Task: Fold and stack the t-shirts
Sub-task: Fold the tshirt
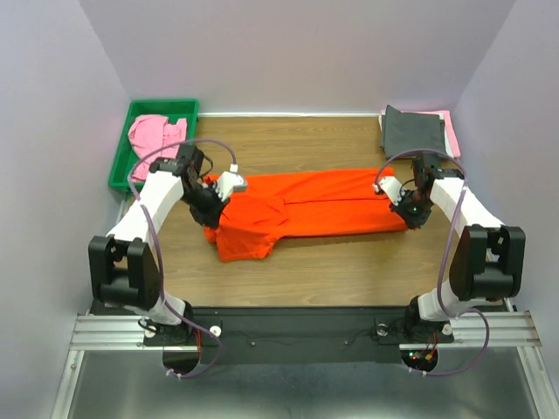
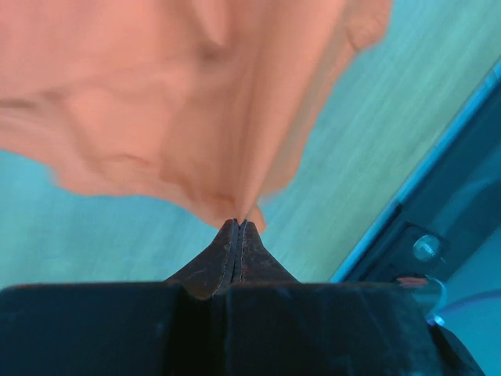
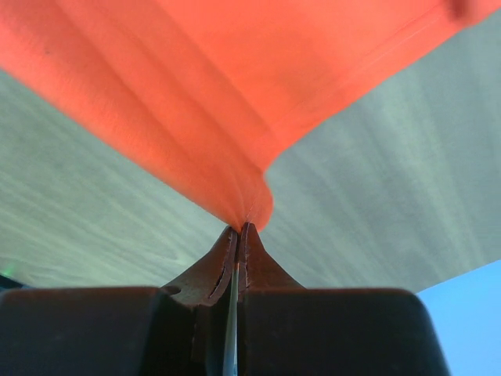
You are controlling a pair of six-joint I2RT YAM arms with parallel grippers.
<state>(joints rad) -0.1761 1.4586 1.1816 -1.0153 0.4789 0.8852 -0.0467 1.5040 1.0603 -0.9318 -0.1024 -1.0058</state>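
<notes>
Pinching the soft bright orange t-shirt (image 1: 314, 205) at both ends in the middle of the brown wooden table (image 1: 332, 271), with left gripper (image 2: 237, 225) and right gripper (image 3: 239, 227) both squeezed shut on cloth, likely to pull it straight for folding. Storing a crumpled light pink t-shirt (image 1: 155, 135) in the green plastic tray (image 1: 120, 157) at the table's back left corner, and a folded dark grey t-shirt (image 1: 410, 131) at its back right corner.

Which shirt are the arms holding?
The orange t-shirt, pinched by the left gripper and right gripper. The pink t-shirt sits in the green tray; the dark grey t-shirt lies folded, far right.
</notes>
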